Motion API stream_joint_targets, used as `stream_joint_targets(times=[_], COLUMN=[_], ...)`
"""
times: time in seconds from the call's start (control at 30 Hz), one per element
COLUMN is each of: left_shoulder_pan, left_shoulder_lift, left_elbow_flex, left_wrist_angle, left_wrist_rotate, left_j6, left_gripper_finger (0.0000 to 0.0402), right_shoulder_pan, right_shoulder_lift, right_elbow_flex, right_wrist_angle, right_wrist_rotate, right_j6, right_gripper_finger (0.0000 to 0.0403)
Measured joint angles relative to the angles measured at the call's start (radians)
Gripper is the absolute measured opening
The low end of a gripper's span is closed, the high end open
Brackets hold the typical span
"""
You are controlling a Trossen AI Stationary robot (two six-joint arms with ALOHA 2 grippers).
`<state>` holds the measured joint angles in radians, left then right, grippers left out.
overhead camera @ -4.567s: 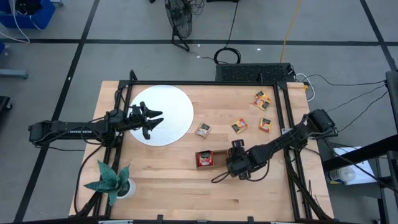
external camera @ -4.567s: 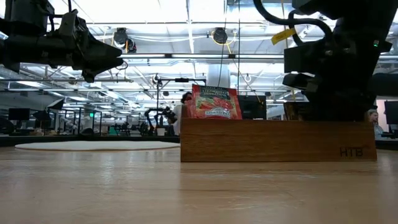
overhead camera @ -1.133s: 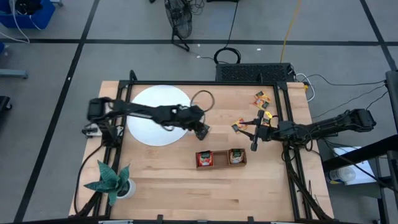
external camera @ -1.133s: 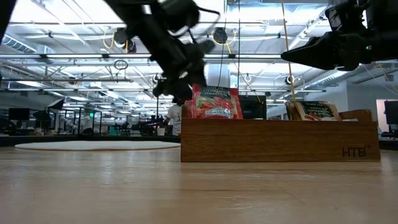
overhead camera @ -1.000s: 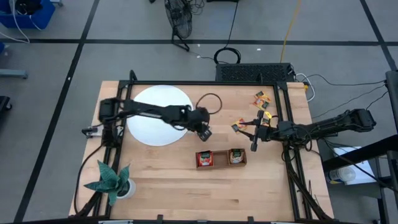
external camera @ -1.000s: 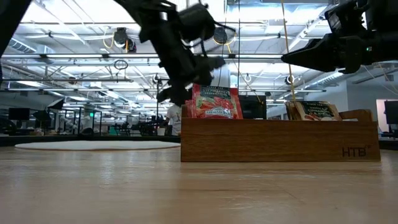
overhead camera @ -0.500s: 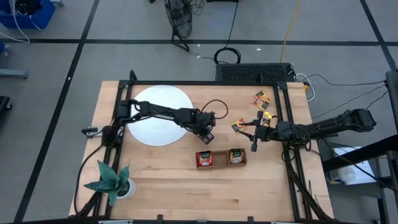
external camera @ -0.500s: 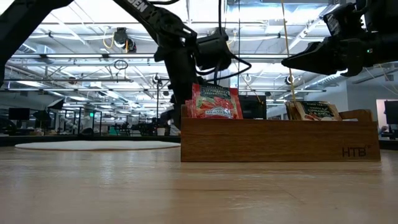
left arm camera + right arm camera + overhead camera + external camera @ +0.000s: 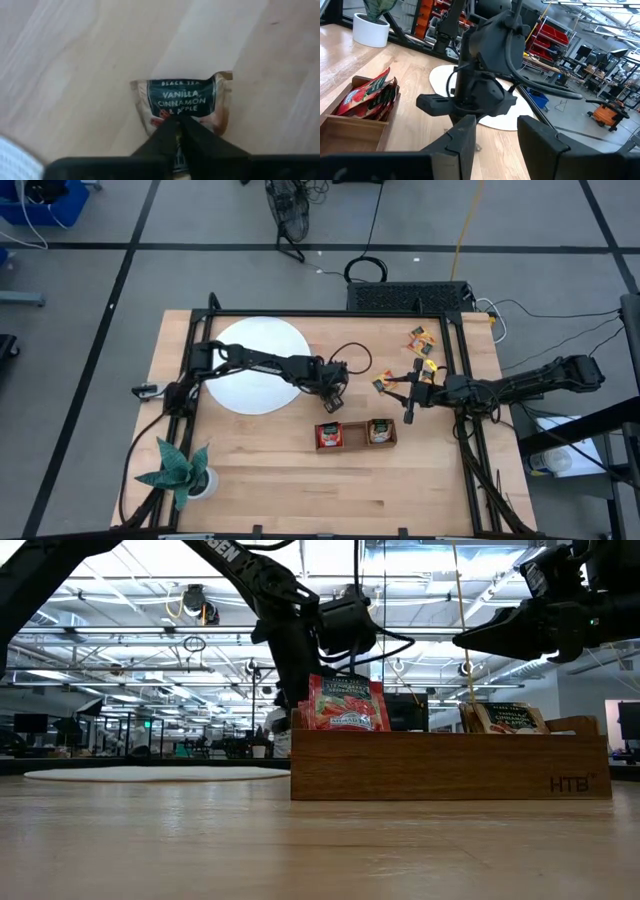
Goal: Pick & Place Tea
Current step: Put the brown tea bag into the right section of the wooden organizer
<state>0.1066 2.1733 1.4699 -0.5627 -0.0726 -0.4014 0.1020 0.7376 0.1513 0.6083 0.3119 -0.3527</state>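
A tea sachet [image 9: 182,97] with a dark label lies flat on the wooden table, and my left gripper [image 9: 180,122] stands over it, shut on it. In the high view the gripper [image 9: 332,393] hides the sachet, just right of the white disc [image 9: 250,365]. The wooden tray [image 9: 355,433] holds a red sachet [image 9: 327,435] in its left compartment and a tan one [image 9: 378,431] with a dark green label in its right. Loose sachets [image 9: 385,383] lie at the far right. My right gripper [image 9: 407,395] hovers open beside them, pointing at the left arm. My left gripper pinches the sachet between its two fingertips [image 9: 165,135], on the half of its face below the label [image 9: 167,114]. The fingers come from above, pointing down. The sachet rests on the table and narrows toward the fingers.
A potted plant [image 9: 180,470] stands at the near left corner. More sachets [image 9: 420,338] lie near the far right corner. In the low view the tray [image 9: 450,765] stands in front of both grippers. Black frame rails run along the table's left, right and far edges.
My left gripper has moved off the disc's right edge a little toward the table's right and near edges. It has come down behind the tray onto the sachet, while its elbow has swung toward the table's middle. My right arm has risen from the tray and moved toward the loose sachets.
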Motion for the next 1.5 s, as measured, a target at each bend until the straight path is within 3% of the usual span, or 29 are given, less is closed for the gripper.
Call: stream_joint_targets(times=[0.17, 0.3, 0.4, 0.5, 0.67, 0.87, 1.0, 1.13, 1.5], left_shoulder_pan=[-0.029, -0.072, -0.114, -0.171, -0.240, -0.261, -0.264, -0.272, -0.306], left_shoulder_lift=[-0.029, -0.090, -0.165, -0.208, -0.223, -0.214, -0.216, -0.216, -0.216], left_elbow_flex=[-0.003, -0.014, -0.006, -0.006, -0.006, -0.006, -0.006, -0.006, -0.006], left_wrist_angle=[0.023, -0.008, 0.065, 0.151, 0.389, 0.527, 0.539, 0.543, 0.624], left_wrist_rotate=[-0.094, -0.315, -0.513, -0.675, -0.853, -0.871, -0.871, -0.871, -0.836], left_j6=[0.115, 0.186, 0.270, 0.443, 0.756, 0.946, 0.957, 0.972, 1.100], left_gripper_finger=[0.0005, 0.0003, 0.0002, 0.0002, 0.0001, 0.0001, 0.0001, 0.0001, 0.0001], right_shoulder_pan=[0.000, 0.000, -0.006, -0.022, -0.055, -0.100, -0.126, -0.170, -0.247], right_shoulder_lift=[0.000, 0.001, 0.002, 0.017, 0.102, 0.276, 0.381, 0.452, 0.549], right_elbow_flex=[0.000, 0.000, 0.001, 0.001, 0.001, 0.001, 0.003, 0.024, 0.103], right_wrist_angle=[-0.003, -0.007, 0.015, 0.049, 0.160, 0.439, 0.618, 0.638, 0.645], right_wrist_rotate=[0.000, 0.000, 0.000, -0.003, -0.032, -0.253, -0.264, -0.270, -0.478], right_j6=[0.000, 0.023, 0.087, 0.168, 0.307, 0.418, 0.442, 0.472, 0.595], right_gripper_finger=[0.0130, 0.0130, 0.0130, 0.0130, 0.0130, 0.0130, 0.0130, 0.0130, 0.0130])
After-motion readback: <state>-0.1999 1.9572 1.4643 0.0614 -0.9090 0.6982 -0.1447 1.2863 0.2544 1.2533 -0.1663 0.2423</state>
